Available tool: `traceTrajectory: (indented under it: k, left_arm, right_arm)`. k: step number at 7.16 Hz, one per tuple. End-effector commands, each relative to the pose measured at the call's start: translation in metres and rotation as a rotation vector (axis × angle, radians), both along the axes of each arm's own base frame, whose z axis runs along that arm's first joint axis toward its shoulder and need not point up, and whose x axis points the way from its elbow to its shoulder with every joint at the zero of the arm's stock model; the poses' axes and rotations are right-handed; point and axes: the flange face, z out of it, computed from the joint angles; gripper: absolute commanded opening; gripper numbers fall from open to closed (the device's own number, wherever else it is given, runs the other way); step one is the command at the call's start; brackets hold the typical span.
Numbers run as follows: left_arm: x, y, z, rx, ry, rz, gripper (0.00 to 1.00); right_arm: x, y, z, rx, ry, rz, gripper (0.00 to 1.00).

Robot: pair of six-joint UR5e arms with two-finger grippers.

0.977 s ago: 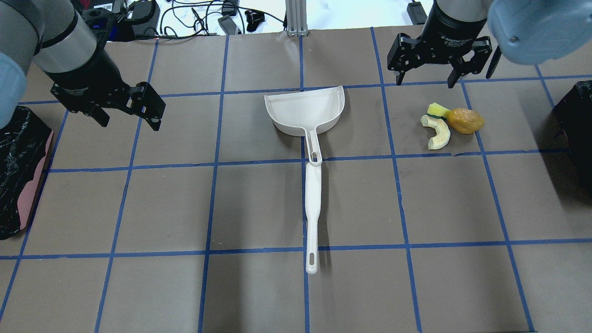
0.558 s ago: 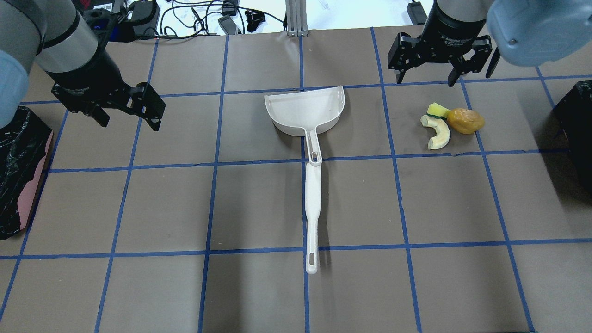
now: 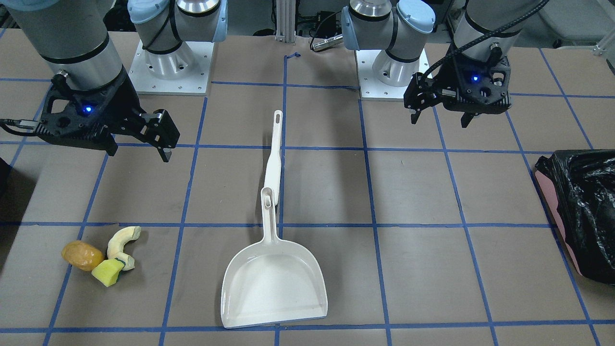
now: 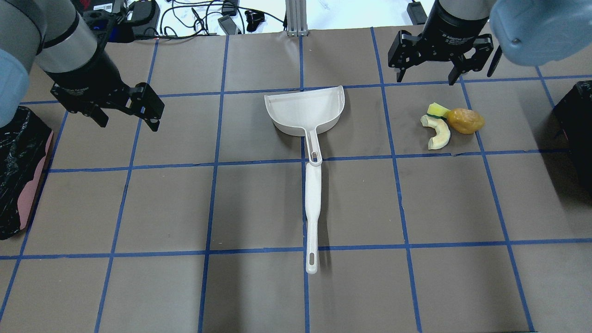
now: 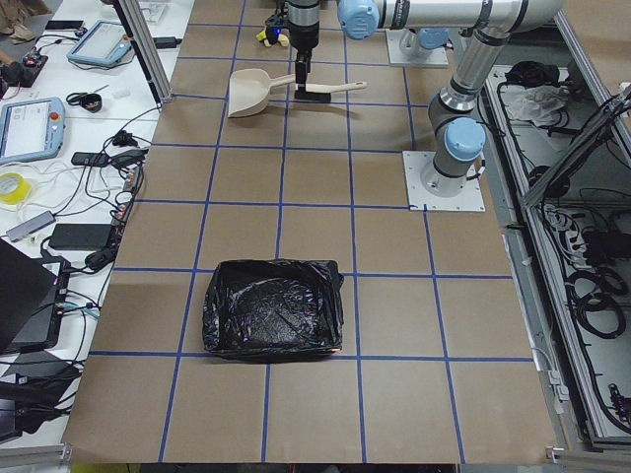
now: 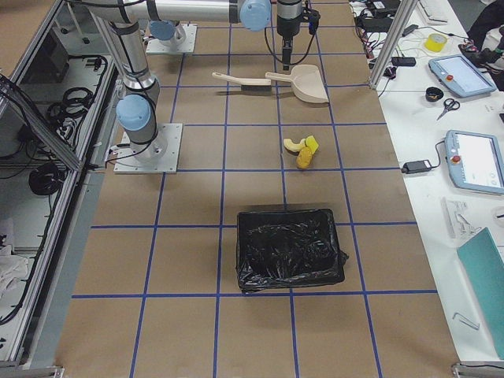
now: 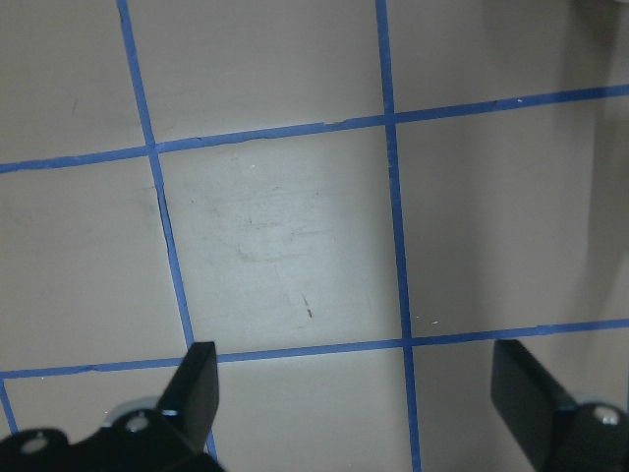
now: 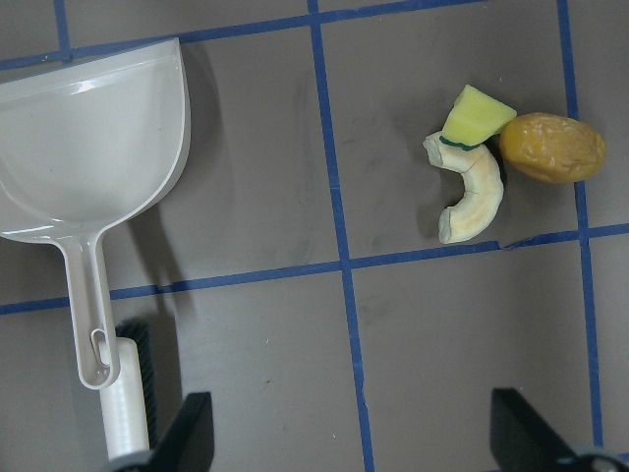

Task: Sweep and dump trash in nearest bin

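The trash is seen near the released right pincer, untouched. The left pincer is held released too.

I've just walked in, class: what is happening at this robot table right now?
Nothing is being handled yet. The left gripper and the right gripper both hover above the table, fingers open and empty. The white dustpan and the brush lie end to end in the middle, untouched. The trash, three small scraps, sits clustered on the robot's right, with the dark bin at that edge. No sweeping has begun.
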Motion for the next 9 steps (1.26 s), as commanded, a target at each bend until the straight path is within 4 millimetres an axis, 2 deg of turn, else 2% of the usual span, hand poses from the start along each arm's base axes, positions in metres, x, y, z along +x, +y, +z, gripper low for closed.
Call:
traceTrajectory:
  k: [1, 5, 9]
  left_arm:
    - [-0.0002, -0.0007, -0.0044, 0.004, 0.001, -0.004, 1.00]
    - [0.0001, 0.0006, -0.0045, 0.005, -0.004, -0.010, 1.00]
    - [0.0014, -0.0054, -0.0143, 0.029, 0.004, -0.008, 1.00]
  right_arm:
    - [0.0010, -0.0011, -0.0014, 0.003, -0.011, 0.000, 1.00]
    - [-0.0001, 0.0011, -0.0002, 0.004, 0.008, 0.000, 1.00]
    - [0.0005, -0.0007, -0.0062, 0.018, 0.002, 0.000, 1.00]
